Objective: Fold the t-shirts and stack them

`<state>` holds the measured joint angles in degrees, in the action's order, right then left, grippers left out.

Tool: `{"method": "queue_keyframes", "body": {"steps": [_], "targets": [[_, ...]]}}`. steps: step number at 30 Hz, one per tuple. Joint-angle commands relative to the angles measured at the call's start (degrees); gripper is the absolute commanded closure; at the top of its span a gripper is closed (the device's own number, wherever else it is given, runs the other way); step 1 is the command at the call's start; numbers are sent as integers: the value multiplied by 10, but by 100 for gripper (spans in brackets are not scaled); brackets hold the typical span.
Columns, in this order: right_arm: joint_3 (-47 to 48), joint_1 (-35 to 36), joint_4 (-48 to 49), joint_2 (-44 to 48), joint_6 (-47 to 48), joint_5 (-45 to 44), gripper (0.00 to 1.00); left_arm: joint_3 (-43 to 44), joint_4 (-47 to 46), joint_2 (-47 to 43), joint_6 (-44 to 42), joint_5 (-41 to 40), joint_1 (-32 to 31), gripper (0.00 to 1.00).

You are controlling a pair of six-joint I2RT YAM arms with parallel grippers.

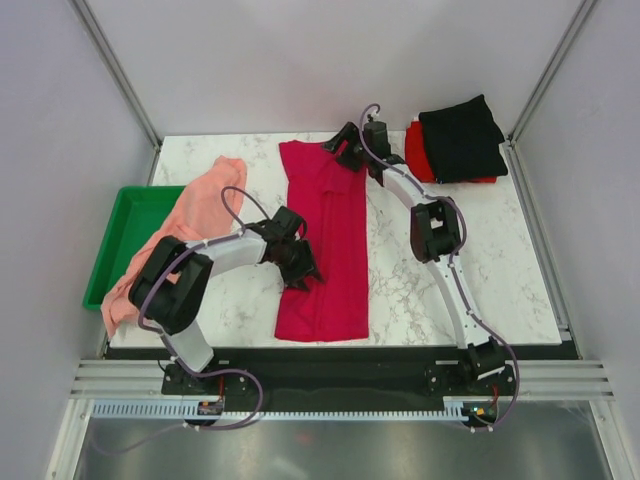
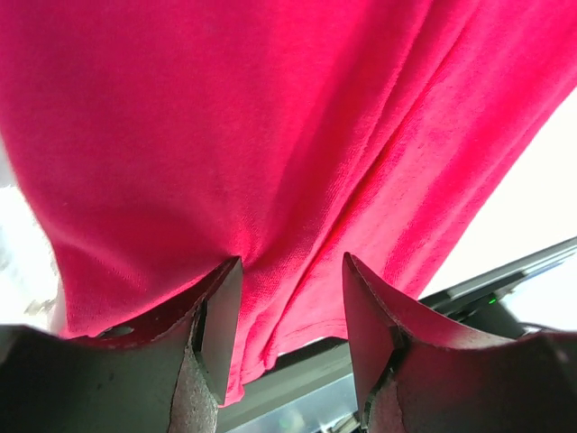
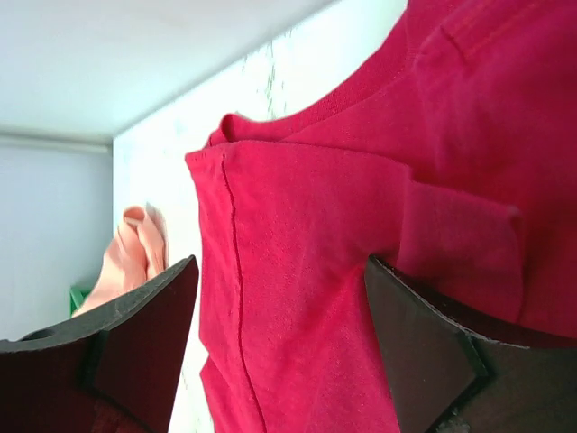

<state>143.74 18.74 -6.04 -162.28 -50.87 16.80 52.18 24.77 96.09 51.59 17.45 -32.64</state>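
A crimson t-shirt (image 1: pixel 325 245) lies folded lengthwise into a long strip in the middle of the table. My left gripper (image 1: pixel 300 270) is half open at its lower left edge. In the left wrist view the crimson cloth (image 2: pixel 270 126) fills the space beyond the spread fingers (image 2: pixel 221 316). My right gripper (image 1: pixel 345 150) is open over the shirt's far right corner, and the crimson cloth (image 3: pixel 297 271) lies under its jaws. A salmon-pink shirt (image 1: pixel 190 225) lies crumpled at the left. A folded black shirt (image 1: pixel 462 135) rests on a bright red one (image 1: pixel 418 158) at the back right.
A green plastic tray (image 1: pixel 125 225) sits at the table's left edge, with the salmon-pink shirt draped over its near side. The white marble table (image 1: pixel 470 270) ends at a dark front rail. Metal frame posts stand at the far corners.
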Motion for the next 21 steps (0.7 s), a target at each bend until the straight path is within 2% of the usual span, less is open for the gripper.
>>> {"method": "queue_keyframes", "body": {"steps": [1,5,9,11,14,15,16,17,21], "targets": [[-12,-25,12,-63,-8,-89,16,57,-10,39,-13,8,-3,44],[-15,-33,56,-58,-7,-69,15,102,-5,81,-26,23,-4,45],[-37,-36,92,-11,5,-6,15,130,8,42,-29,3,-13,46],[-109,-32,122,61,35,3,15,147,33,12,-34,-16,-16,46],[-196,-27,152,165,63,1,13,159,60,-51,-52,-40,-23,39],[-205,-27,149,187,72,4,11,158,75,-67,-56,-58,-23,36],[-219,-26,136,230,75,8,8,152,77,-106,-60,-69,-23,28],[-231,-27,129,254,75,10,3,137,80,-124,-61,-82,-23,24],[-342,-19,81,406,108,-18,2,97,110,-204,-58,-109,-21,21]]}}
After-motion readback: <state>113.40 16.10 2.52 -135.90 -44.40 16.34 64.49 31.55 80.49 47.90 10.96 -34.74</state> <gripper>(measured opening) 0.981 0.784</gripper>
